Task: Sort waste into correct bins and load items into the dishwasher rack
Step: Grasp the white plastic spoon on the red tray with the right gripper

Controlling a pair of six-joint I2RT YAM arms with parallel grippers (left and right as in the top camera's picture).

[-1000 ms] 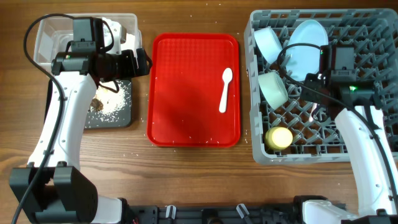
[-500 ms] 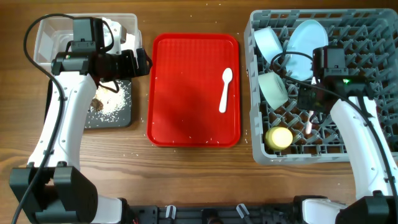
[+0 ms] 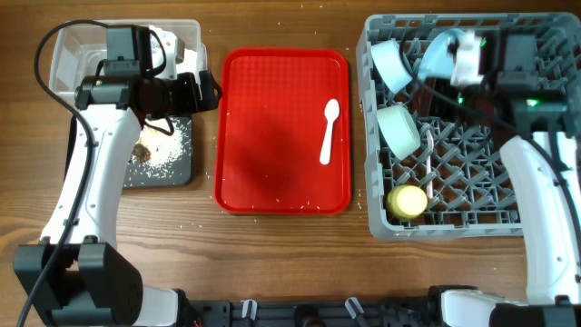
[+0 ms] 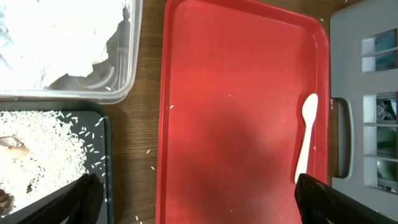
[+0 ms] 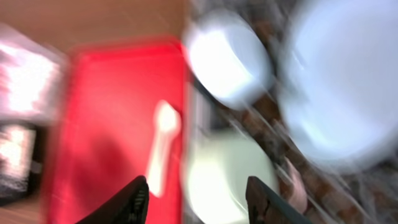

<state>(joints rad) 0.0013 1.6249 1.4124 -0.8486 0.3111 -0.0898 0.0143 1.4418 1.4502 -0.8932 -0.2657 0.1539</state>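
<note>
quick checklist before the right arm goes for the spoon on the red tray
1. Spoon lies alone on the red tray, nothing touching it: ok.
2. Right end effector has its fingers apart and holds nothing: ok.
3. Right wrist view sharp enough to aim by: not ok, heavily blurred.
4. Left end effector is open and well away from the spoon: ok.
5. Dishwasher rack has bare pegs free for the spoon: ok.
</note>
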